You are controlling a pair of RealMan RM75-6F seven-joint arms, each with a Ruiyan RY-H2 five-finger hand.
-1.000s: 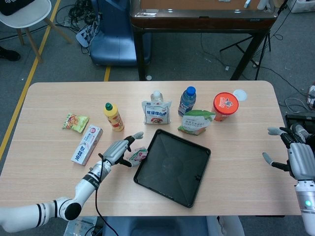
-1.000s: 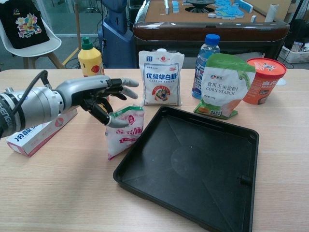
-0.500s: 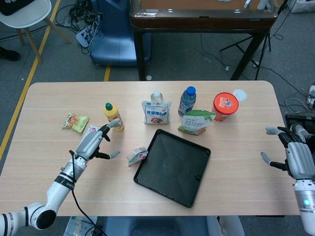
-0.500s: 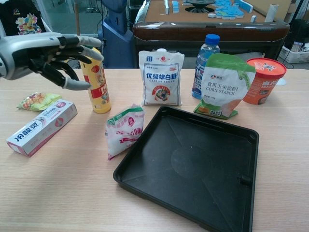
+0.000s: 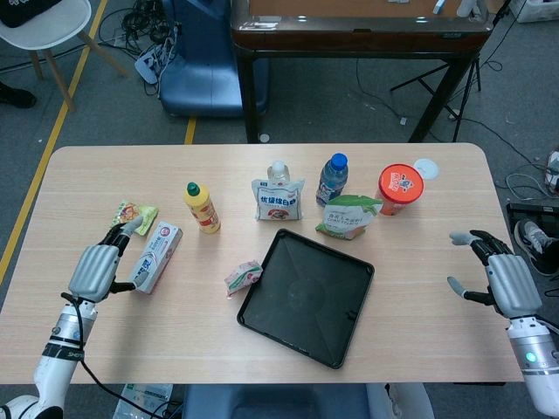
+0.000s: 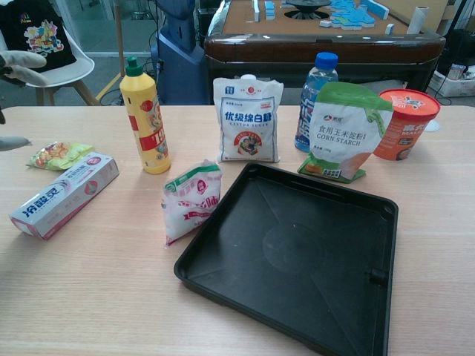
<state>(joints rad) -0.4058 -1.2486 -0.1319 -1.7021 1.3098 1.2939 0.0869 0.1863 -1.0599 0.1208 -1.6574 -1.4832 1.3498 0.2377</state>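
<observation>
My left hand (image 5: 94,266) hovers open and empty at the table's left side, just left of the toothpaste box (image 5: 155,257); only its fingertips (image 6: 13,65) show at the chest view's left edge. My right hand (image 5: 500,278) is open over the table's right edge, holding nothing. A small pink-and-white packet (image 5: 243,277) (image 6: 191,199) lies free on the table against the left corner of the black tray (image 5: 306,297) (image 6: 297,256), which holds nothing.
Behind the tray stand a yellow bottle (image 5: 202,208), a white sugar bag (image 5: 278,199), a blue-capped water bottle (image 5: 332,178), a corn starch bag (image 5: 348,216) and a red cup (image 5: 399,188). A snack packet (image 5: 134,216) lies far left.
My left hand let go of the pink packet and drew back left, past the yellow bottle to beside the toothpaste box. The right hand shifted slightly inward.
</observation>
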